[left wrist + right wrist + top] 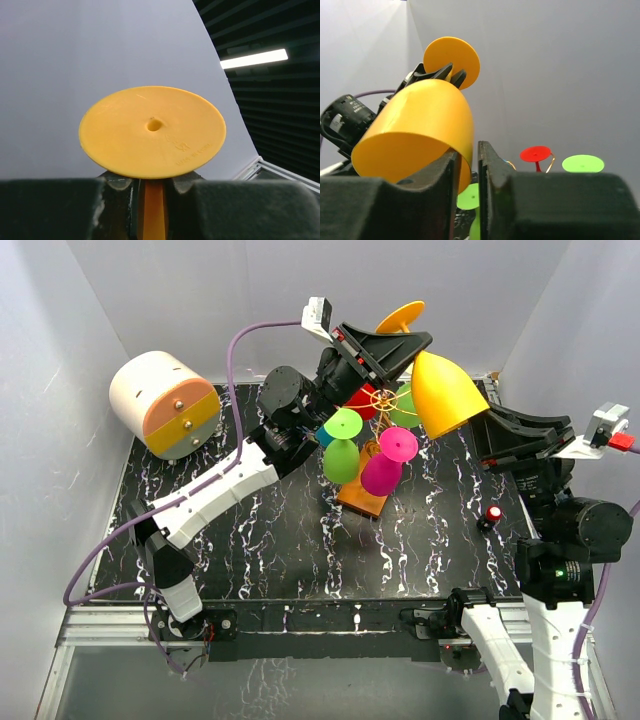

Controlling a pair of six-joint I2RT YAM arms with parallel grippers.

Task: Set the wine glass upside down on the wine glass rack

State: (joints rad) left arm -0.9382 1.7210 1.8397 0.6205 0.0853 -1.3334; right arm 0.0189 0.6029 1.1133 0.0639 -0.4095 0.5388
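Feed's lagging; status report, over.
Left end effector shut on yellow glass stem. Right end effector at its rim, grip unclear. Rack crowded: green glass, pink glass hanging.

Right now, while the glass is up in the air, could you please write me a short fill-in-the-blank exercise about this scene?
1. The glass held in the air is ___ in colour.
2. The left jaws grip it by its ___, next to the round foot.
3. The ___ of its bowl sits between the right jaws.
4. The cream and orange drum lies at the table's far ___ corner.

Missing words: yellow; stem; rim; left.
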